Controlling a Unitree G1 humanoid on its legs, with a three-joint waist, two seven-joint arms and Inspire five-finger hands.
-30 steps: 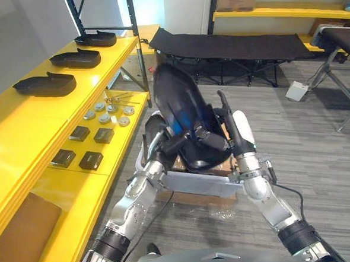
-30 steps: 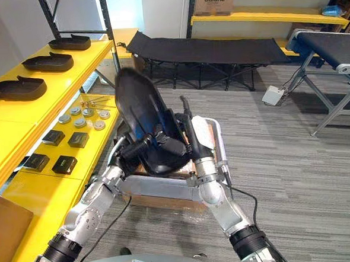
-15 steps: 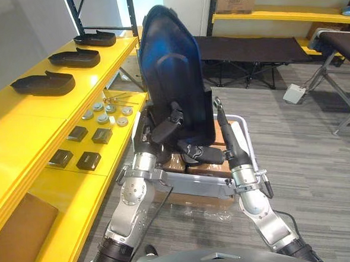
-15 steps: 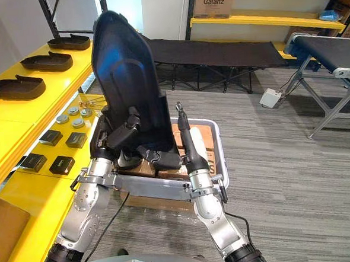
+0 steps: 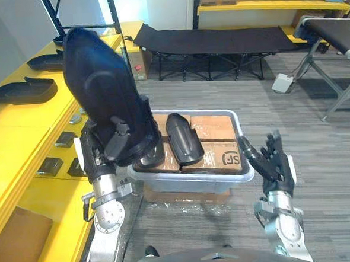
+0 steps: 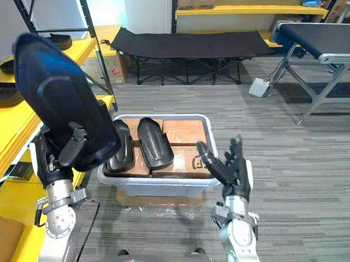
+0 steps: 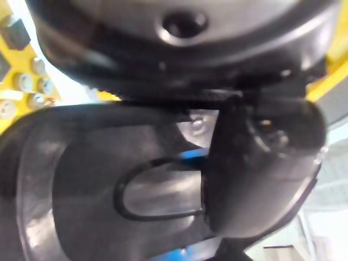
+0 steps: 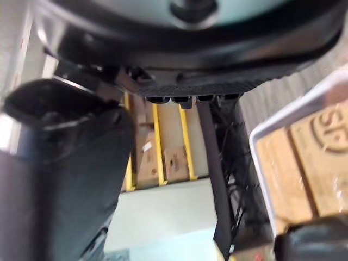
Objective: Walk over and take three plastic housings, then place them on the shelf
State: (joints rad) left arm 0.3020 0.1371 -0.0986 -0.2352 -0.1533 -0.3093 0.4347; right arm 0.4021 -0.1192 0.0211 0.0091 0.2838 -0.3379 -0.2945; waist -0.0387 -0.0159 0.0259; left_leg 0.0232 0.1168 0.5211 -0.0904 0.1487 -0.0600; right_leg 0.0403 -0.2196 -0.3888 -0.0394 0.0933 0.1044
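The housing [image 5: 98, 94] at ten o'clock is glossy black, the bin [image 5: 193, 178] pale grey with brown cartons [image 5: 213, 128] inside, the shelf [image 5: 18, 137] bright yellow, the floor [image 5: 305, 123] grey with fine stripes.

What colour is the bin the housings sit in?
The bin is light grey, clearest in the right eye view.

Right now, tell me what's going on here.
The left robot hand grips a black housing, raised beside the yellow shelf. The right robot hand is open with fingers spread, holding nothing, near the grey bin. More housings lie in the bin on cardboard boxes. Other housings already sit on the shelf.
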